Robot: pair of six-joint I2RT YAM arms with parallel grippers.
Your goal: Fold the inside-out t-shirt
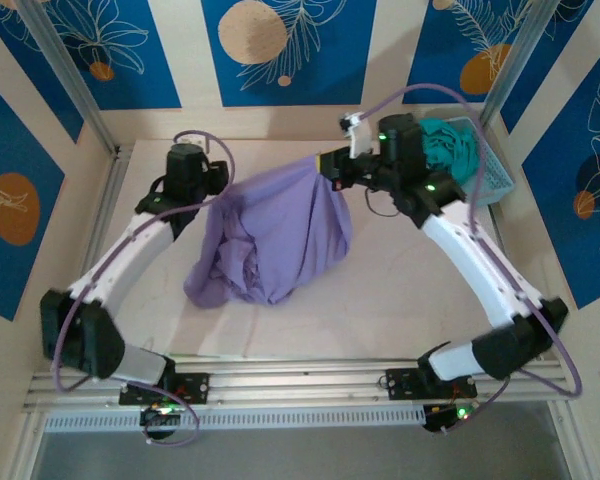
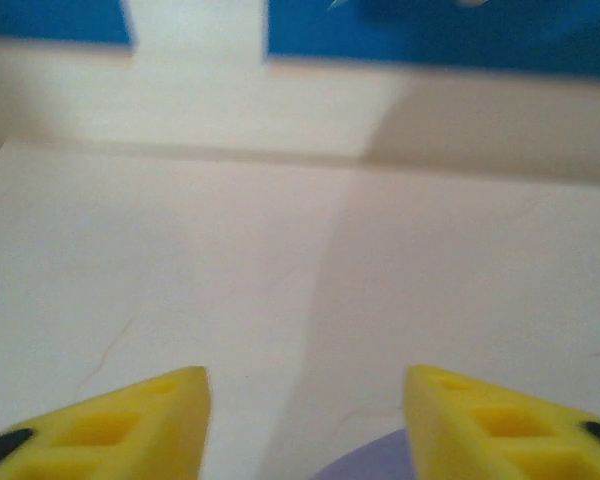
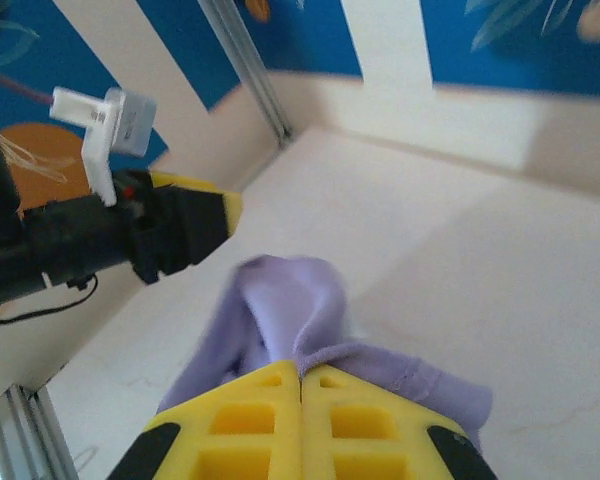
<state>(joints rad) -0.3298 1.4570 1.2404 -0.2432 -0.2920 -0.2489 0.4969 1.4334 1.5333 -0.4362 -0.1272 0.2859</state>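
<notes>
Yellow fingers (image 3: 250,425) of the right end effector (image 3: 300,378) are pressing together in the right wrist view, clamping a fold of the lavender shirt (image 3: 280,300). Fabric is bunching up just beyond the fingertips and trailing off to the right over the pale worktop (image 3: 500,260).

Seen from the left wrist, the left end effector (image 2: 305,380) is holding its fingers well apart with nothing between them, facing across bare worktop toward the back wall (image 2: 310,100). A sliver of purple cloth is showing at the bottom edge, nearer the right finger.

From above, the right arm (image 1: 470,250) is reaching in toward the back middle of the worktop and gripping the shirt's upper right corner, so the cloth is stretching from that corner down and to the left. The rest of the shirt is lying crumpled at the middle of the worktop, its lower part piling in loose folds toward the left. The left end effector is sitting just beside the shirt's upper left edge; whether it is touching the cloth I cannot tell.

A light blue basket (image 1: 495,175) is standing at the back right corner, behind the right arm. A teal garment (image 1: 448,145) is lying bunched in it, apart from the shirt.
</notes>
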